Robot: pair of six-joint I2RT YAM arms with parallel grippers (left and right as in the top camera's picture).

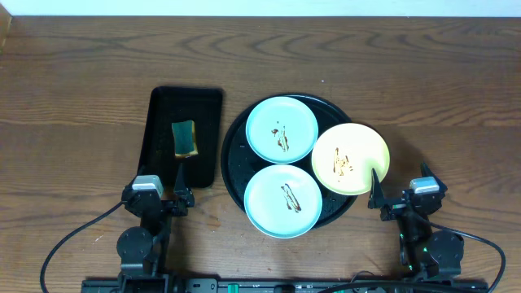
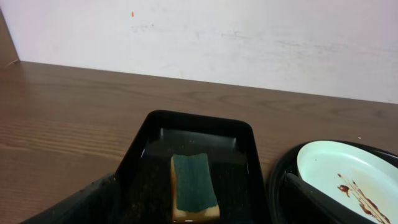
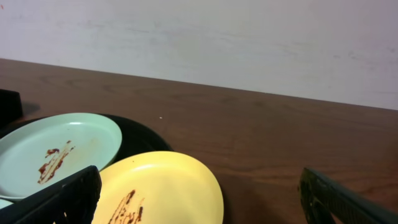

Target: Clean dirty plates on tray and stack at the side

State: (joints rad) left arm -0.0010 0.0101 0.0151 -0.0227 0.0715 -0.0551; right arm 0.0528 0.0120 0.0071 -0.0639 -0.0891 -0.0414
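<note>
The round black tray (image 1: 234, 155) holds three plates with brown smears: a mint-blue plate (image 1: 282, 129) at the back, a mint-blue plate (image 1: 282, 201) at the front, and a yellow plate (image 1: 351, 158) overhanging the tray's right rim. My left gripper (image 1: 178, 181) is open and empty at the near end of the rectangular tray. My right gripper (image 1: 399, 194) is open and empty, its left finger by the yellow plate's near right edge. The yellow plate (image 3: 158, 193) and the back plate (image 3: 56, 152) show in the right wrist view. A mint-blue plate (image 2: 348, 180) shows in the left wrist view.
A rectangular black tray (image 1: 163, 106) left of the round tray holds a green and yellow sponge (image 1: 185, 138). In the left wrist view the sponge (image 2: 193, 186) lies between my fingers' line of sight. Bare wooden table (image 1: 81, 81) surrounds both trays.
</note>
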